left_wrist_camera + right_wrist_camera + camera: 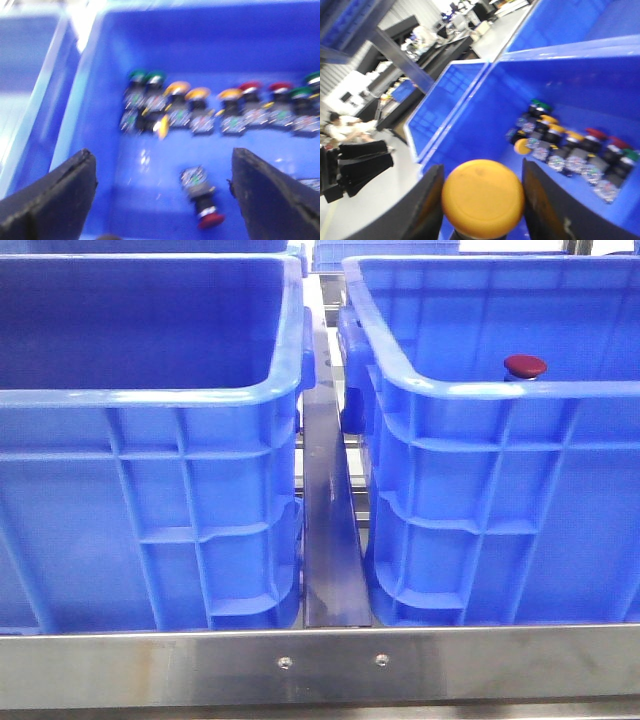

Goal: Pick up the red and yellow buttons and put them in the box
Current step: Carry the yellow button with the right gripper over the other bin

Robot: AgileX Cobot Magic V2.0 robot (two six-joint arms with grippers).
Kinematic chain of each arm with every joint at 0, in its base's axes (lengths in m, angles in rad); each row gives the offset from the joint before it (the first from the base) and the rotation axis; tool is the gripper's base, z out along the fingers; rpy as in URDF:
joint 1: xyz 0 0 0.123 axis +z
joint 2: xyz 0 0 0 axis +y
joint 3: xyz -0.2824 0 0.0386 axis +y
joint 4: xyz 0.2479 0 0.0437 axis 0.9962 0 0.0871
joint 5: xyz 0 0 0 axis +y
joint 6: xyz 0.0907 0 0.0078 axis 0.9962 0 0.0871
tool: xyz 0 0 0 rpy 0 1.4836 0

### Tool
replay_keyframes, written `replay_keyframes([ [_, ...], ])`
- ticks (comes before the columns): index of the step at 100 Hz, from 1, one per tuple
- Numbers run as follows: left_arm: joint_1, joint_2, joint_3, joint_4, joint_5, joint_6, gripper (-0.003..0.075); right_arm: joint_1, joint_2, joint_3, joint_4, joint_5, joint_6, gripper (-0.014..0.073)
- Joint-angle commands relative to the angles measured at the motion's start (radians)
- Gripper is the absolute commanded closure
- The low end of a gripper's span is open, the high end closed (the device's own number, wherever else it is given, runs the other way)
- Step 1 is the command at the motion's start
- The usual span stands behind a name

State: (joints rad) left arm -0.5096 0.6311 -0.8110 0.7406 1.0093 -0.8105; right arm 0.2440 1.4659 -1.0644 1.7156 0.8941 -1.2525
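In the right wrist view my right gripper point(482, 200) is shut on a yellow button point(483, 198); its domed cap fills the gap between the fingers, above a blue crate point(470, 120) holding a row of buttons point(570, 145). In the left wrist view my left gripper point(162, 195) is open and empty over a crate floor point(150, 200). A red button point(202, 197) lies on its side between the fingers, nearer one of them. In the front view two blue crates stand side by side, left point(150, 400) and right point(500, 390). A dark red cap point(525, 365) shows just above the right crate's near rim. Neither gripper shows there.
A row of green, yellow and red buttons point(220, 107) lies deeper in the crate in the left wrist view. A second crate point(30, 75) adjoins it. A metal rail point(320, 665) runs along the front, with a metal strip point(328, 520) between the crates. A black object point(355, 167) sits outside the crates.
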Motion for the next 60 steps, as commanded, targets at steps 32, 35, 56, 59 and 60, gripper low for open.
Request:
replay_keyframes([
  [32, 0.034, -0.142, 0.118, 0.044, -0.125, -0.094, 0.0606, -0.212, -0.125, -0.036, -0.059, -0.114, -0.058, 0.0471],
  [35, 0.034, -0.150, 0.120, 0.046, -0.138, -0.094, 0.0650, -0.229, -0.126, -0.036, -0.066, -0.129, -0.064, 0.0471],
  [56, 0.034, -0.172, 0.121, 0.061, -0.229, -0.094, 0.0739, -0.296, -0.123, -0.035, -0.115, -0.411, -0.173, 0.0471],
  [59, 0.034, -0.172, 0.121, 0.061, -0.232, -0.094, 0.0739, -0.296, -0.120, -0.035, -0.115, -0.460, -0.197, 0.0471],
  [60, 0.034, -0.172, 0.121, 0.061, -0.234, -0.094, 0.0739, -0.296, -0.118, -0.035, -0.115, -0.484, -0.203, 0.0471],
])
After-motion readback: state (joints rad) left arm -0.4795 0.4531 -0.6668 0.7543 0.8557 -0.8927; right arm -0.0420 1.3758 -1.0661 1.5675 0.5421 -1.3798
